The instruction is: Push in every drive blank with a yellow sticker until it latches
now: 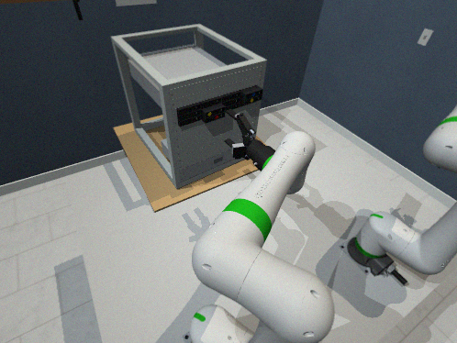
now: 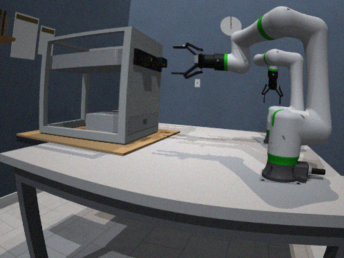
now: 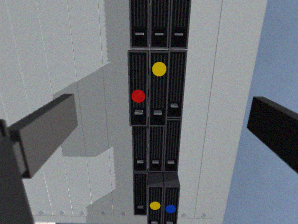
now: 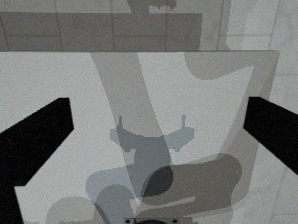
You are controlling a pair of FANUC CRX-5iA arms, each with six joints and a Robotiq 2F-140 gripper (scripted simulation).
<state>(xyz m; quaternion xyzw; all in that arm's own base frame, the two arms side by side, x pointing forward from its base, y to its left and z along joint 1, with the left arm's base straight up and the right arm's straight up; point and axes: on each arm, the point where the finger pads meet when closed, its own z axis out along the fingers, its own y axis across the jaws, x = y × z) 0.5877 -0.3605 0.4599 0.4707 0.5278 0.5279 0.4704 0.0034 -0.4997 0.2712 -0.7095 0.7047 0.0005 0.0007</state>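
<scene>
rack [image 1: 166, 133] [image 2: 127, 86] [image 3: 205, 100] holding yellow-stickered drive blanks [image 3: 158, 85] [image 3: 155, 212], left tool [image 1: 239, 130] [image 2: 173, 59] [image 3: 162, 117] and right tool [image 2: 272, 101] [image 4: 158, 113] released

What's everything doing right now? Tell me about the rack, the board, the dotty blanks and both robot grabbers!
Rack: upright
Wooden board: flat, under the rack
Yellow blank beside red: sticking out
Red blank: sticking out
Yellow blank beside blue: sticking out
Blue blank: sticking out
Left gripper: jaws open, empty
Right gripper: jaws open, empty

Rack [image 1: 216, 160] [image 2: 143, 103] grey; board [image 1: 158, 204] [image 2: 121, 151] tan, seemingly plain.
</scene>
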